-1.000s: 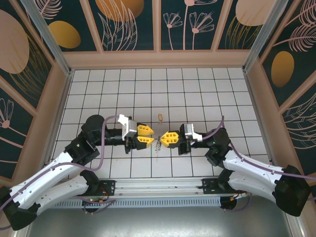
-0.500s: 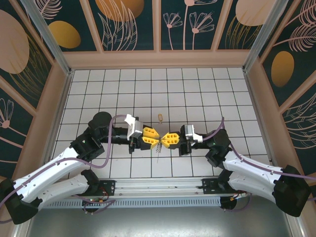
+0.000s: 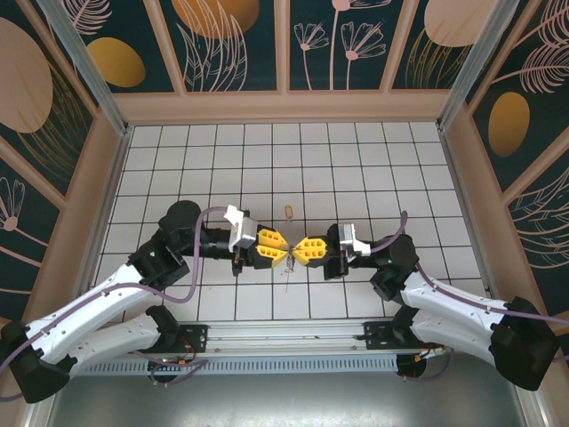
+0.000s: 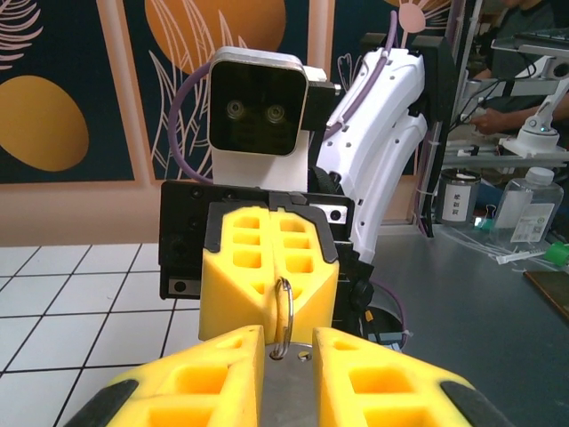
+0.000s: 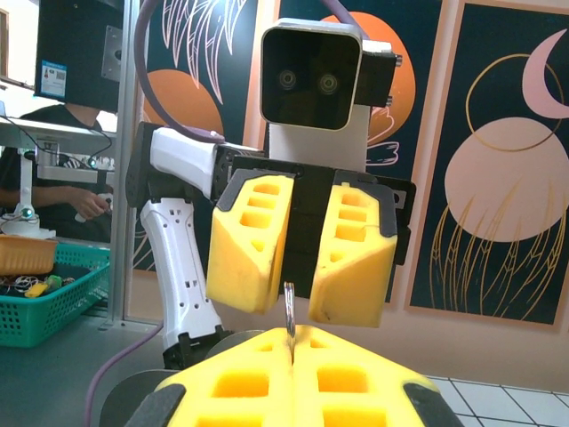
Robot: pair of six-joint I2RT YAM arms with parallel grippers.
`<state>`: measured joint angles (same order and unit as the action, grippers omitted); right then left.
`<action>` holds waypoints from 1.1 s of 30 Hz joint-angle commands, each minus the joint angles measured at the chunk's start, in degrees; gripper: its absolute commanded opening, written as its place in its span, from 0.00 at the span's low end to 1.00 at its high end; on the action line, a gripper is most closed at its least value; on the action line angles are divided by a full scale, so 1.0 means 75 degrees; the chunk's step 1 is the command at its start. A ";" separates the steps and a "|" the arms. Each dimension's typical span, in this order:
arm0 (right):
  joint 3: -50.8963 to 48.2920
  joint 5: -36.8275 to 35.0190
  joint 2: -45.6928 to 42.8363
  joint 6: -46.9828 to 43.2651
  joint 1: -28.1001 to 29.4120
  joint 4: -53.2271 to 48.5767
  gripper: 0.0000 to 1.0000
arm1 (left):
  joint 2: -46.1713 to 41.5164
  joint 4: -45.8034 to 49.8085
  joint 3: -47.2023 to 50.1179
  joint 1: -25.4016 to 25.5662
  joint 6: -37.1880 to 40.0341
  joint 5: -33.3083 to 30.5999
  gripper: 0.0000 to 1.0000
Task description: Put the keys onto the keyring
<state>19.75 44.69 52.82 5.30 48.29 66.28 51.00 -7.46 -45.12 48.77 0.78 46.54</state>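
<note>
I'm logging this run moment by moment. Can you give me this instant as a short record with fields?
right end effector: shut on the keyring, which sticks out toward the left one
left end effector: tip to tip with the right one, part open at the ring
key vs keyring: no key is held at the ring
loose piece: small, pale gold, lying on the table beyond both end effectors
</note>
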 commanded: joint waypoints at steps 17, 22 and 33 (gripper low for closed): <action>-0.0067 -0.0204 0.0141 0.0055 -0.0052 0.0593 0.00 | 0.0559 -0.0968 -0.0218 0.0157 -0.0143 0.0084 0.00; 0.0076 -0.0716 -0.0165 -0.0422 0.0001 -0.0521 0.06 | 0.0445 -0.0536 -0.0284 0.0149 0.0168 -0.0318 0.00; 0.1699 -0.3514 -0.1365 -0.3295 0.0656 -0.6793 0.11 | 0.0934 0.2443 -0.1369 0.0151 0.1810 -0.1477 0.00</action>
<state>29.19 25.82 42.92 -13.10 52.03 29.45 56.62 4.45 -54.28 48.97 10.66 36.45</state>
